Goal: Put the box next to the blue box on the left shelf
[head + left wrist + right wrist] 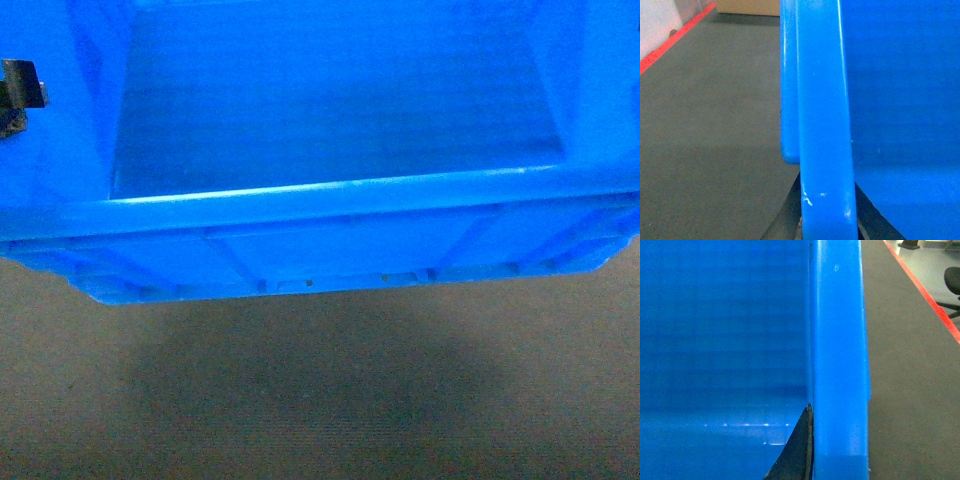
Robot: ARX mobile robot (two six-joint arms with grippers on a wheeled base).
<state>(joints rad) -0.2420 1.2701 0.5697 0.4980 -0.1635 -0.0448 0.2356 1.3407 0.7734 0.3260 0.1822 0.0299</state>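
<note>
Both grippers, left point(827, 227) and right point(807, 450), clamp your box's point(330, 220) side rims; it hangs above the grey floor point(320, 400).

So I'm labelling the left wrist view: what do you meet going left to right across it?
Red floor line → dark grey floor → blue crate's rolled rim → crate's inner wall.

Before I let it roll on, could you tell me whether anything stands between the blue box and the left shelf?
That cannot be judged: the box fills the head view, and no shelf shows in any view. Only grey floor shows around it, bare where visible.
</note>
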